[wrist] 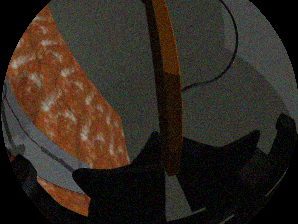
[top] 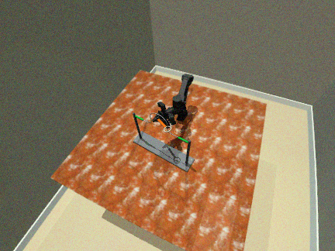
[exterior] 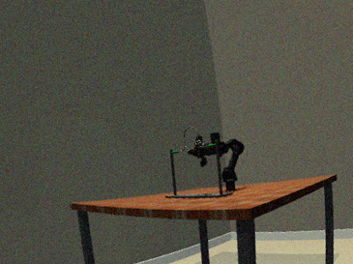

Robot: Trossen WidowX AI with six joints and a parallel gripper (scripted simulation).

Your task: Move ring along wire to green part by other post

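Observation:
The orange handle (top: 162, 123) (wrist: 172, 100) is held between the fingers of my gripper (wrist: 160, 135), which is shut on it. The pale ring (top: 164, 126) is at the handle's far end, around the grey wire as far as I can tell, between the wire's high bend and the right green part (top: 183, 139). The other green part (top: 139, 118) (exterior: 175, 151) is by the left post (top: 137, 128) (exterior: 173, 174). In the wrist view the wire (wrist: 236, 40) curves right of the handle; the ring is out of view. Contact between ring and wire cannot be told.
The right post (top: 188, 153) (exterior: 220, 172) and left post stand on a grey base (top: 141, 138). The arm (top: 181, 98) (exterior: 237, 150) reaches in from behind the wire. The wire's high bend rises beside the gripper.

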